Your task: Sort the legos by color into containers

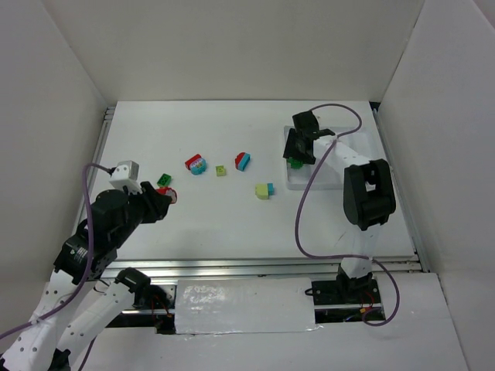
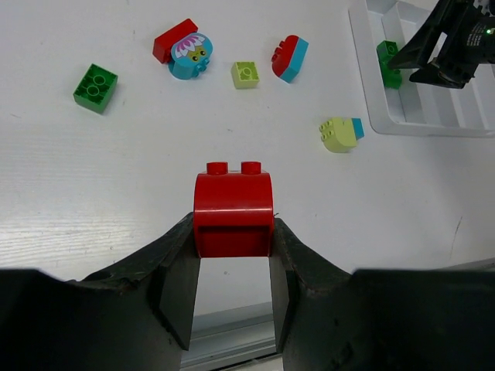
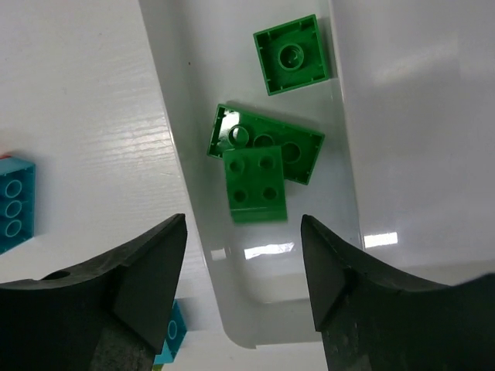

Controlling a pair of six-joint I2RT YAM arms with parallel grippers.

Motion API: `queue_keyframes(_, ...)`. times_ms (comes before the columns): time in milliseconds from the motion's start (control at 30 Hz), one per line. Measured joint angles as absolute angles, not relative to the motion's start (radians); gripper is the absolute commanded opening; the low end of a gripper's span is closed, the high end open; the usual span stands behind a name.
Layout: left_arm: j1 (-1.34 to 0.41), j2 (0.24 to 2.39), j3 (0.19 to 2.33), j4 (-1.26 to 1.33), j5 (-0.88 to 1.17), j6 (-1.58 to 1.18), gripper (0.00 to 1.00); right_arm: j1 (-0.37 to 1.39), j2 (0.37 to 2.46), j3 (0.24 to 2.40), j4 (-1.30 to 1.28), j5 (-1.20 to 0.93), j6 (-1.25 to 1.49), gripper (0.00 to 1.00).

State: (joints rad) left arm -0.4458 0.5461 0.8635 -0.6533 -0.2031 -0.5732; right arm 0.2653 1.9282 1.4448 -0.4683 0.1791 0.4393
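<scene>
Legos (image 1: pixel 221 171) first. Top view: you've got five loose, centre-left on the table (image 1: pixel 232 224). They are a dark green brick (image 1: pixel 165 180) far left, a red/teal pair (image 1: pixel 196 164), a small yellow-green brick, a rounded red/teal pair (image 1: pixel 243 161), and a yellow-green/teal pair (image 1: pixel 265 190) lower right of those. L gripper (image 1: pixel 166 195) sits just below the dark green brick w/ a red brick (image 1: pixel 168 192) in it. White tray (image 1: pixel 298 182) is centre right. R gripper (image 1: pixel 297 151) hangs over its left end, w/ a bit of green showing under it.

Left wrist view: your L gripper is clamped on the red brick, one finger per side, studs twd frame top. The loose bricks run across the upper frame. Tray is in the upper right corner w/ R gripper above it.

Right wrist view: your R gripper is spread wide, nothing btwn the fingers. Below it, in the tray's outermost compartment on frame left, lie three green pieces (image 3: pixel 265 143). One is apart near frame top, and the lowest overlaps the middle one and looks slightly blurred. Two teal bricks (image 3: pixel 14 205) sit on the table at left.
</scene>
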Motion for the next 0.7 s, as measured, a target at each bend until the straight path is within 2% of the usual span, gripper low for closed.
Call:
queue_keyframes(33, -0.446, 0.546, 0.863, -0.653, -0.199, -0.572, 0.0, 0.265, 1.927, 1.445, -0.468, 0.178, 0.439, 0.7)
queue_keyframes(67, -0.446, 0.546, 0.863, -0.653, -0.196, -0.571, 0.0, 0.265, 1.925, 1.445, -0.469, 0.176, 0.44, 0.77)
queue_keyframes(200, -0.446, 0.55, 0.863, -0.652, -0.184, -0.564, 0.0, 0.265, 1.897, 1.442, -0.487, 0.16, 0.44, 0.77)
queue_keyframes(300, -0.445, 0.556, 0.863, -0.643, -0.14, -0.549, 0.0, 0.27, 1.789, 1.365, -0.463, 0.066, 0.427, 0.77)
queue_keyframes(333, -0.444, 0.561, 0.863, -0.635, -0.095, -0.545, 0.0, 0.274, 1.729, 1.312, -0.435, -0.016, 0.414, 0.78)
queue_keyframes(367, -0.443, 0.567, 0.863, -0.618, -0.042, -0.542, 0.0, 0.285, 1.664, 1.262, -0.419, -0.102, 0.403, 0.85)
queue_keyframes(400, -0.442, 0.575, 0.862, -0.596, 0.02, -0.537, 0.0, 0.303, 1.599, 1.214, -0.396, -0.205, 0.397, 0.99)
queue_keyframes(567, -0.442, 0.623, 0.826, -0.398, 0.45, -0.551, 0.0, 0.543, 1.331, 1.017, -0.162, -0.643, 0.408, 1.0)
queue_keyframes(700, -0.442, 0.639, 0.799, -0.25, 0.733, -0.603, 0.0, 0.716, 1.204, 0.907, 0.051, -0.814, 0.478, 1.0)
